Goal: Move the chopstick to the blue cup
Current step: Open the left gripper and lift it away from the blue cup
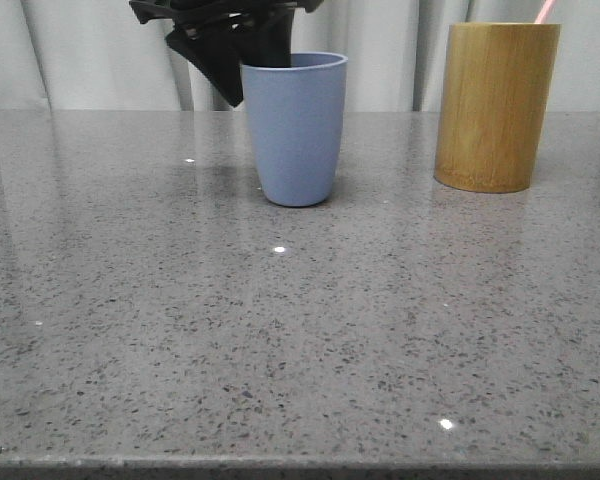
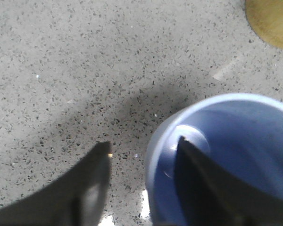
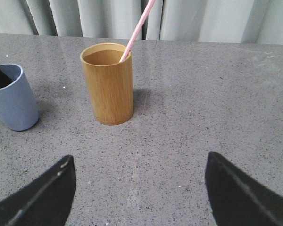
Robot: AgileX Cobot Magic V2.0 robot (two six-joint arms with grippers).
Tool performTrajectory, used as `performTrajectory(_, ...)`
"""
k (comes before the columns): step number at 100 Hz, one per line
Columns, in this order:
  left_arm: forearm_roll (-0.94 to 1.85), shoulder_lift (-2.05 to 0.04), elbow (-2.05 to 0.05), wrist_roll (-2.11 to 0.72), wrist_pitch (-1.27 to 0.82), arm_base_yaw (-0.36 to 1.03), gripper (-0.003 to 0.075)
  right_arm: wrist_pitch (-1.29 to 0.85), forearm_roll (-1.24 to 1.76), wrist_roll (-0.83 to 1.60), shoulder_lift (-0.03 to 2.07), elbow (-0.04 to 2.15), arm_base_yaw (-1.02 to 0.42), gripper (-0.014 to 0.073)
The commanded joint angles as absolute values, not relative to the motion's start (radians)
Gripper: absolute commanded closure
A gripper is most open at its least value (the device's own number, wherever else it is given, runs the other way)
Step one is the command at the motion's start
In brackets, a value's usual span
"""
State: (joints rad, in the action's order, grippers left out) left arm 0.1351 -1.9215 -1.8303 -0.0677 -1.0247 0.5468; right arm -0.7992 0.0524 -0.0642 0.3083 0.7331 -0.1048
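A pale pink chopstick [image 3: 137, 28] leans in the tan bamboo holder [image 3: 107, 84], and its tip shows above the holder's rim [image 1: 545, 10] in the front view. The blue cup [image 1: 295, 130] stands upright, left of the holder, and I see nothing inside it [image 2: 245, 141] but my left gripper's finger. My left gripper [image 2: 144, 142] hangs over the cup's rim, open. One finger [image 2: 188, 165] reaches inside the cup and the other [image 2: 96, 169] is outside, apart from the wall. My right gripper [image 3: 139, 160] is open over bare table, short of the holder, holding nothing.
The grey speckled table [image 1: 280, 330] stretches toward me from both cups. White curtains [image 1: 80, 50] hang behind its far edge. The bamboo holder [image 1: 495, 105] stands about a cup's width to the right of the blue cup.
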Motion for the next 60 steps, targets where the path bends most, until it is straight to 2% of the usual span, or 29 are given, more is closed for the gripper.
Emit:
performTrajectory(1, 0.152, -1.870, -1.883, -0.066, -0.998, 0.557, 0.0243, -0.727, 0.053, -0.056, 0.328, 0.756, -0.101, 0.0025)
performTrajectory(27, 0.152, -1.860, -1.994, -0.038, -1.120, 0.557, 0.0235, -0.727, 0.053, -0.056, 0.328, 0.756, -0.101, 0.0025)
performTrajectory(60, 0.109, -1.720, -1.956, 0.000, -1.085, 0.521, 0.0236, -0.726, 0.051, -0.056, 0.328, 0.756, -0.101, 0.0025)
